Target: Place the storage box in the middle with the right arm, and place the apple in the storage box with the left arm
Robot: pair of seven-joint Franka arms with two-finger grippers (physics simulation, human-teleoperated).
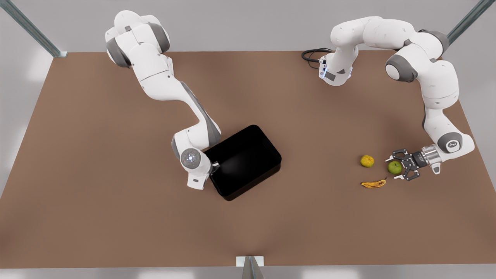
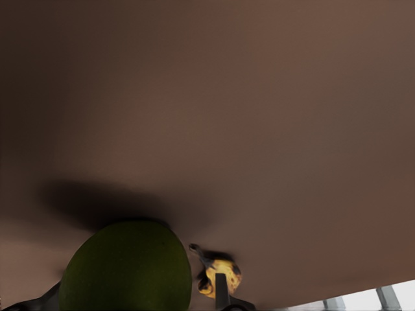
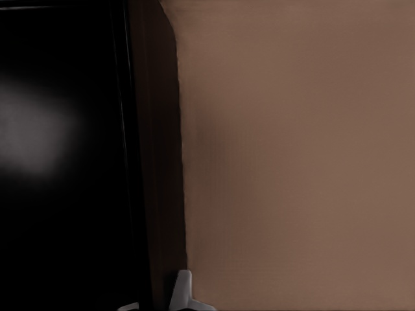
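The brown table (image 1: 116,193) is seen spanning the whole front view, w/ both arms reaching over it. The storage box (image 1: 248,159) is found near mid-table, turned at an angle, a little toward the front view's left of centre; it is judged close to its goal spot but not yet squared up. The right arm (image 1: 162,77) is bent down over the box's edge on the front view's left, and the right gripper (image 1: 212,169) is set at that wall, presumably so the low rim can be pinched and the bin dragged. In the right wrist view the box wall (image 3: 139,162) runs past a white fingertip (image 3: 183,288) lying outside it (the inner finger is hardly seen), so whether the rim is clamped cannot be told. The left arm (image 1: 434,89) is stretched low on the front view's right, wrist nearly level w/ the table, which suits a sideways approach to a small round fruit. The left gripper (image 1: 399,166) is spread wide, its claw fingers bracketing the apple (image 1: 395,167) w/o clear contact; the apple fills the near field in the left wrist view (image 2: 126,269). Close by lie the orange fruit (image 1: 367,161) and the banana (image 1: 374,183), near enough that a careless closing could nudge them.
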